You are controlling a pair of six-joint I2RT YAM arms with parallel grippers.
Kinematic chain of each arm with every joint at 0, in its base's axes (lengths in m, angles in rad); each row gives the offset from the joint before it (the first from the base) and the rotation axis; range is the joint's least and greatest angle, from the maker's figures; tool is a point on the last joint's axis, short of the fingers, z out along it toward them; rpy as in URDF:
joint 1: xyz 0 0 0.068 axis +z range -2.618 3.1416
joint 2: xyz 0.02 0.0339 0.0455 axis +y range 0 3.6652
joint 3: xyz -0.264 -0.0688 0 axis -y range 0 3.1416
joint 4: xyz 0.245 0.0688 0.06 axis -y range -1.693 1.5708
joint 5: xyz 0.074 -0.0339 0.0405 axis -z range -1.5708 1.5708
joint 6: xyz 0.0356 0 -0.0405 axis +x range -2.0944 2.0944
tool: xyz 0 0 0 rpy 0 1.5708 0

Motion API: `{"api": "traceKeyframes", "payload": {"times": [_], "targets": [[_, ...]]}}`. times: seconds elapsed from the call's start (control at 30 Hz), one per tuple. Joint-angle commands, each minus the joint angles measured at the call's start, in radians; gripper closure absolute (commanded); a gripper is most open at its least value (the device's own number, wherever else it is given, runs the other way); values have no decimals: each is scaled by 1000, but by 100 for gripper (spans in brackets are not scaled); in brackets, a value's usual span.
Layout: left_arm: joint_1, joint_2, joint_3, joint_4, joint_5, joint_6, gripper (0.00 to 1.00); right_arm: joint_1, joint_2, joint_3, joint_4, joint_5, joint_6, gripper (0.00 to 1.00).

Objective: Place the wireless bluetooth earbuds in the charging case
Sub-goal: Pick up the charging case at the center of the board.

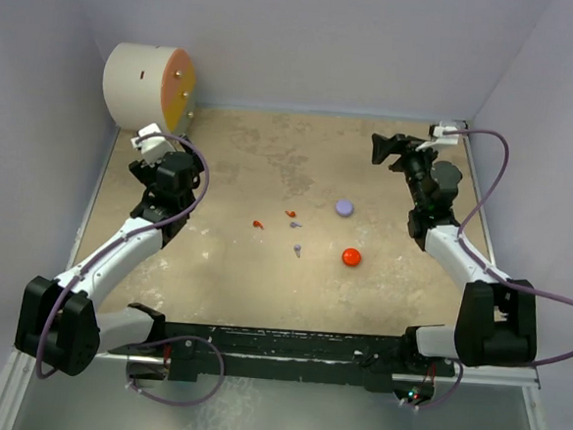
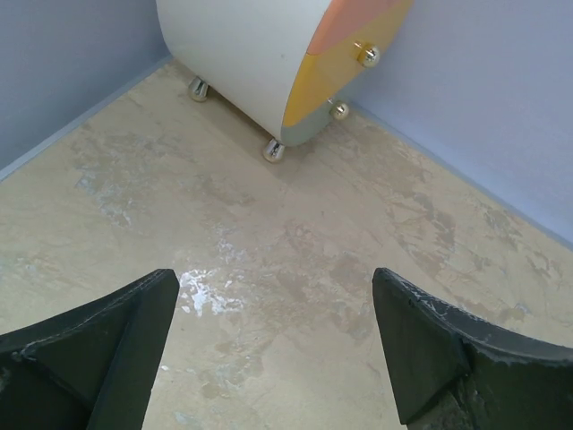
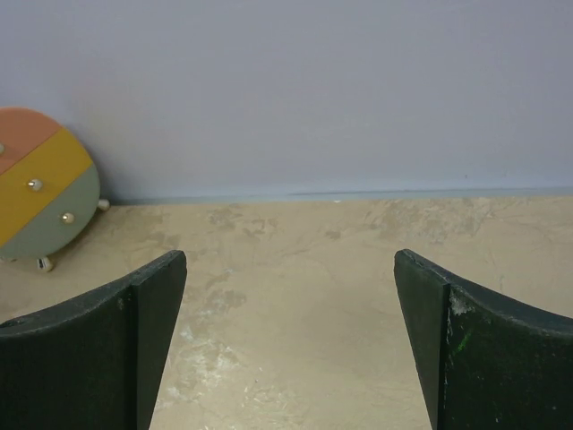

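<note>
left arm [image 1: 117,252], right arm [image 1: 458,249]: white link shells, black boxy joint housings. lavender cable [image 1: 207,182] loops from each wrist down to the base. small white camera block [image 1: 146,138] atop each wrist. left claw [image 2: 273,287]: matte black wedge fingers [image 2: 107,349], edges scuffed pale. right claw [image 3: 288,269]: same, faint green flecks on one finger.

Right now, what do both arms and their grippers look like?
The left arm and right arm have white links, black joints and a looping purple cable. The left gripper and right gripper each have two black wedge-shaped fingers, scuffed whitish at the edges.
</note>
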Motion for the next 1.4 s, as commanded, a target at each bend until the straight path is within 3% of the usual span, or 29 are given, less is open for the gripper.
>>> {"api": "traceKeyframes", "payload": {"times": [0.0, 0.17, 0.3, 0.37, 0.43, 0.53, 0.63, 0.9, 1.37], "targets": [[0, -29, 31, 3, 28, -10, 11, -2, -37, 1, 3, 17, -13, 0], [0, -15, 74, -105, 10, -76, 11, -2, -19, 29, -42, 38, 5, 0], [0, -43, 68, -136, 19, -118, 27, -2, -21, 30, -53, 33, 7, 0], [1, -78, 39, -118, 19, -126, 29, -2, -24, 29, -67, 44, 4, 0], [1, -97, 23, -113, -10, -128, 26, -2, -20, 32, -85, 61, -4, 0], [3, -83, 46, -150, -36, -139, 13, 0, -2, 43, -128, 84, -8, 0], [4, -60, 69, -217, 30, -161, 12, 25, 42, 45, -138, 86, -15, 0], [0, -26, -73, -19, 346, -139, 12, 185, 209, 121, -289, 183, -79, 0], [-21, 23, -97, 3, 426, -140, 12, 198, 191, 64, -439, 221, -57, 1]]}}
